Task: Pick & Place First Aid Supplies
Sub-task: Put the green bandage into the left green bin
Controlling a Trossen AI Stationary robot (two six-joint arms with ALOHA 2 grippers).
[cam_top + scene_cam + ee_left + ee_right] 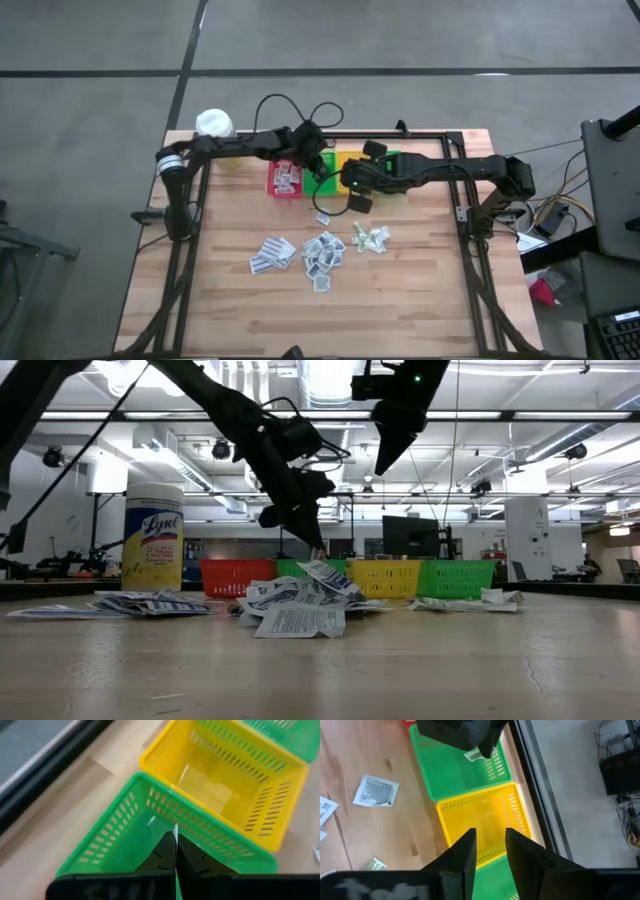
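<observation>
From where I stood, the sachets (pixel 318 252) lay nearest, scattered in loose heaps on the wooden table (pixel 420 300): one flat pile (pixel 272 254) towards the left arm's side, a thicker cluster in the middle, and a few green-printed ones (pixel 370 238) towards the right arm's side. One sachet (pixel 323 218) lay alone, between the heaps and the bins.

Behind them ran the row of bins along the far edge: a red bin (pixel 285 180) with sachets in it, then a green bin (pixel 120 845), a yellow bin (pixel 485 822) and another green bin (pixel 458 577). The yellow bin looked empty.

The left gripper (pixel 175 851) hung over the first green bin, its fingers closed on a thin white sachet (pixel 175 831) held edge-up between the tips. The right gripper (pixel 489 851) was above the yellow bin, fingers parted with nothing between them.

Farthest back, at the table's left corner, stood a yellow bottle (pixel 152 538) with a white cap.
</observation>
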